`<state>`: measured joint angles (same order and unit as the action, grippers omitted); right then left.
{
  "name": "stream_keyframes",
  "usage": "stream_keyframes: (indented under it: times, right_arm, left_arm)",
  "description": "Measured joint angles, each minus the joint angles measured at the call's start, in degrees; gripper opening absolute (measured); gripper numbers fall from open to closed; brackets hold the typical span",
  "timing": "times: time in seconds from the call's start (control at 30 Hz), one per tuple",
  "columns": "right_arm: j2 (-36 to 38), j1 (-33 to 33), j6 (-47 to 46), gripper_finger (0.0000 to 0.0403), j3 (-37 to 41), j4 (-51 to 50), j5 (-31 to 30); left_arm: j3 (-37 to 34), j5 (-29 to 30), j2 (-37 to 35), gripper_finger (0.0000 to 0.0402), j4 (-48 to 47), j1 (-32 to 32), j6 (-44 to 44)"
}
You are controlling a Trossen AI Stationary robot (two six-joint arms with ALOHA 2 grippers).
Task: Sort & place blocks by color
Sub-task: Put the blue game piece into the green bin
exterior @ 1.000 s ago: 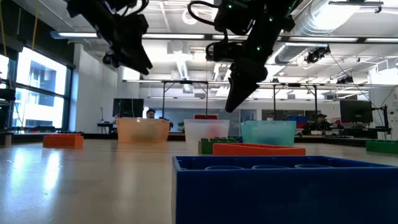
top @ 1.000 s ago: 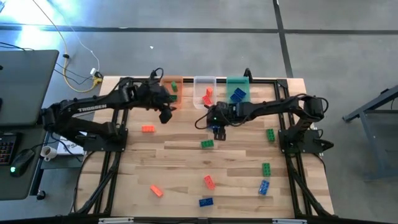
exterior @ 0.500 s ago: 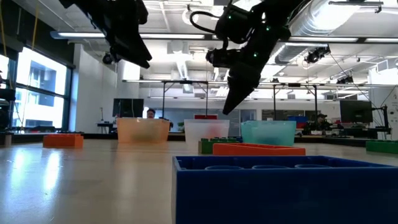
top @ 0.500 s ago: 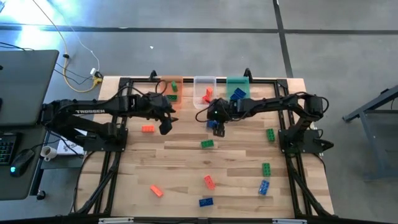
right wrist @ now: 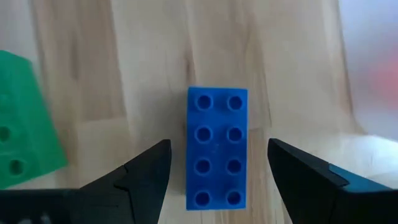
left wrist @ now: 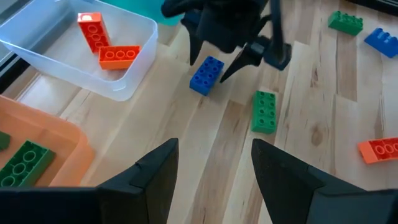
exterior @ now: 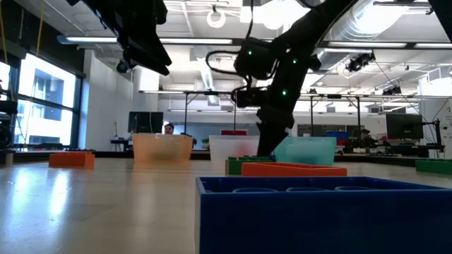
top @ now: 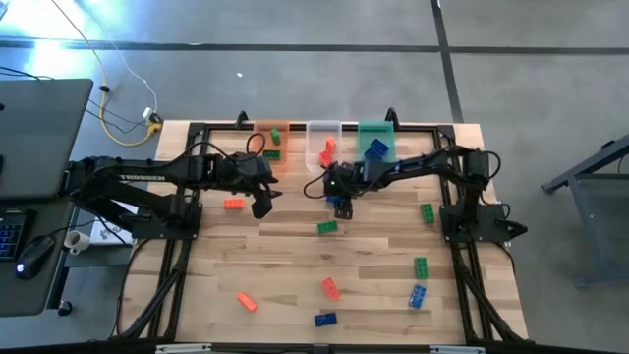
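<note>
Right wrist view: blue eight-stud block (right wrist: 217, 148)

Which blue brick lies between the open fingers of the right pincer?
The small blue studded plastic brick near the clear tub, under the right pincer; the other loose blue bricks lie along the table's near edge.

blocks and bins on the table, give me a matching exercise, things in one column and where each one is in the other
Things:
1. blue block
2. two red-orange blocks
3. green block
4. right tool

Places or states:
a. in the clear bin
b. open, straddling a block from above
c. on bare wood between two dark fingers
d. in the orange bin

Pairs: 1-c, 2-a, 3-d, 4-b
</note>
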<state>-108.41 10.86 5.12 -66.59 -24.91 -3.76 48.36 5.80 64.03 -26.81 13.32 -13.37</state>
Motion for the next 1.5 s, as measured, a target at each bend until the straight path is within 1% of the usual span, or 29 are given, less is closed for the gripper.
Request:
stream_keyframes:
  times: [0.13, 0.23, 0.33, 0.47, 0.5, 0.77, 1.07, 1.3, 1.5]
  right_arm:
    - [-1.47, 0.41, -0.56, 0.0255, 0.00, -0.04, 1.84]
    - [-2.05, 0.45, -1.24, 0.0237, -0.17, -0.07, 3.01]
    - [-2.07, 0.41, -1.89, 0.0195, -0.17, -0.24, 3.62]
    - [-1.95, 0.34, -2.28, 0.0119, -0.17, -0.40, 3.45]
    - [-1.89, 0.34, -2.12, 0.0113, -0.17, -0.48, 3.49]
    - [-0.95, -0.22, -1.79, 0.0113, -0.09, -3.22, 0.85]
    - [5.84, 0.15, -1.14, 0.0113, 0.00, -6.64, -5.32]
    - [12.31, 3.32, -0.56, 0.0113, -0.04, -8.16, -11.29]
    - [16.85, 8.46, -0.81, 0.0113, -0.04, -8.40, -17.36]
  left_arm:
    - [0.00, 0.00, 0.02, 0.0193, 0.00, 0.00, -0.17]
    - [0.00, 0.00, 0.02, 0.0193, 0.00, 0.00, -0.16]
    - [0.00, 0.00, 0.02, 0.0193, 0.00, 0.00, -0.17]
    - [0.01, 0.00, 0.02, 0.0193, 0.01, 0.02, -0.15]
    - [0.01, 0.00, 0.02, 0.0193, 0.01, 0.02, -0.10]
    - [0.02, -0.01, 0.02, 0.0193, -0.01, 0.02, -0.02]
    - [0.02, -0.02, 0.04, 0.0193, -0.26, 0.04, -0.03]
    - [0.04, -0.04, 0.04, 0.0193, -0.41, 0.04, -0.02]
    - [0.04, -0.22, 0.04, 0.0193, -0.41, 0.02, -0.02]
